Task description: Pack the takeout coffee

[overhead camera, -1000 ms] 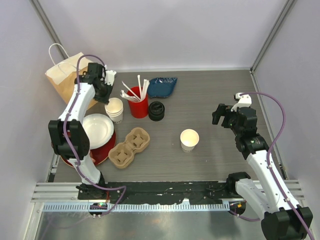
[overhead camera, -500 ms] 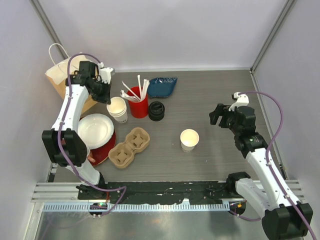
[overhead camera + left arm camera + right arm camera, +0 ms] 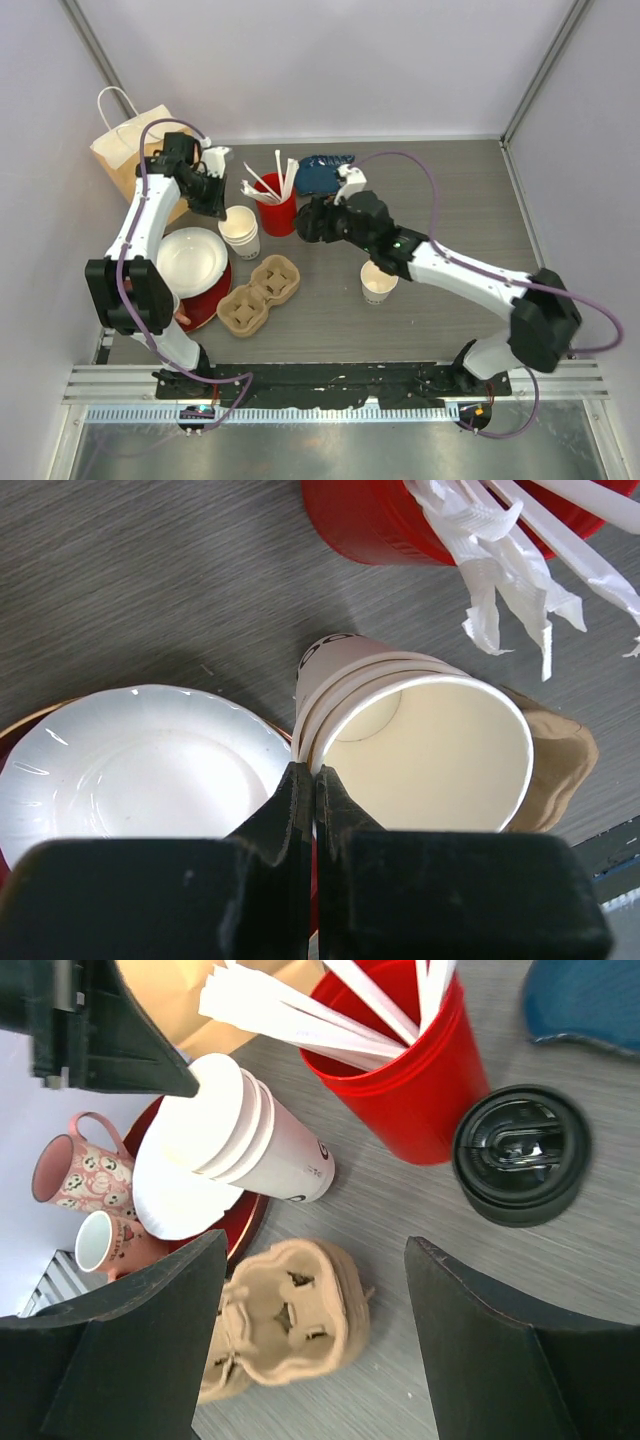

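Observation:
A stack of cream-white paper cups (image 3: 240, 229) stands without lids by the red cup; it also shows in the left wrist view (image 3: 430, 750) and the right wrist view (image 3: 262, 1145). My left gripper (image 3: 214, 193) (image 3: 313, 780) is shut on the rim of the stack's top cup. A single open paper cup (image 3: 379, 279) stands mid-table. A stack of black sip lids (image 3: 520, 1155) lies right of the red cup. My right gripper (image 3: 309, 222) (image 3: 315, 1250) is open and empty, hovering over the lids and the carrier. A tan pulp cup carrier (image 3: 260, 293) (image 3: 290, 1320) lies empty.
A red cup of white sticks (image 3: 277, 212) (image 3: 400, 1070) stands between cup stack and lids. A white plate on a red plate (image 3: 195, 260) (image 3: 140, 770), two mugs (image 3: 65, 1170), a brown paper bag (image 3: 130, 155) and a blue dish (image 3: 322, 172) sit left and back.
My right arm has swung from the right side of the table across to the black lids. My left gripper has shifted the cup stack slightly right and nearer.

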Controlling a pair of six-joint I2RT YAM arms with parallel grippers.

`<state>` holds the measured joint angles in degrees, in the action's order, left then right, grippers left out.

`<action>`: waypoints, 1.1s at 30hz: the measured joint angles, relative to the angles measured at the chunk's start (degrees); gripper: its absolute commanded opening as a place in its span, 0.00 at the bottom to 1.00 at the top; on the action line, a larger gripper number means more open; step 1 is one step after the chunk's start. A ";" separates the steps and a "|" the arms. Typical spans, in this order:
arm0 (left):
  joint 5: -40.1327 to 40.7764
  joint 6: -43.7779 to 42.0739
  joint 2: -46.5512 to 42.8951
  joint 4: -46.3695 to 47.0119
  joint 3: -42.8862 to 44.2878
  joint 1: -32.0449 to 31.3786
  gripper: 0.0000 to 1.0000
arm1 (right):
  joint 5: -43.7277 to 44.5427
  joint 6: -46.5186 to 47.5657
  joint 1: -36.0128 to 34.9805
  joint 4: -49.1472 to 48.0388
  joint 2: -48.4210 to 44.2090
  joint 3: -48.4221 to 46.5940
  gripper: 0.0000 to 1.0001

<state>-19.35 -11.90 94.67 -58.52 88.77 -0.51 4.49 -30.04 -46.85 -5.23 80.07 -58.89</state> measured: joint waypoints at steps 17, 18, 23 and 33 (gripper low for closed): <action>0.04 0.98 -0.17 1.09 -1.38 0.02 0.00 | -8.09 -10.91 -1.16 -8.07 27.78 -15.98 0.61; 0.02 1.01 -0.17 1.14 -1.38 0.02 0.00 | -8.28 -11.15 -1.16 -8.24 28.20 -16.11 0.61; 0.00 1.01 -0.17 1.31 -1.38 0.02 0.00 | -9.18 -12.37 -1.20 -8.68 30.69 -17.73 0.59; -0.20 1.01 -0.17 1.70 -1.38 0.26 0.00 | -9.77 -13.07 -1.60 -8.96 33.29 -19.63 0.57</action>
<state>-19.55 -10.90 94.50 -56.82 87.39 -0.25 -5.28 -43.11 -48.45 -14.20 113.36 -78.52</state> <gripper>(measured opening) 0.025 0.583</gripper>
